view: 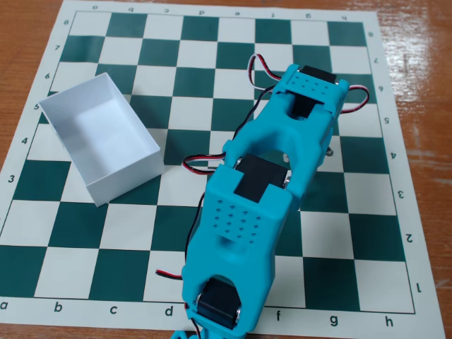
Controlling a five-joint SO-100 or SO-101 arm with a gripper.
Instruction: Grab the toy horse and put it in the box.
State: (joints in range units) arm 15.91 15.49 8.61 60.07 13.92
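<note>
Horse is not to be seen; it may be hidden under the arm. Wooden table (417,42) is covered by a green-and-white chessboard (127,240) lettered a–h and numbered 1–8. Turquoise plastic arm (247,233) is stretched across it, claw state untold. White paper box (131,176) is seen empty.

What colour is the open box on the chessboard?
White, inside and out; the box shows clearly in the fixed view, left of the turquoise arm.

Wooden table (417,85), green-white chessboard mat (127,240).
</note>
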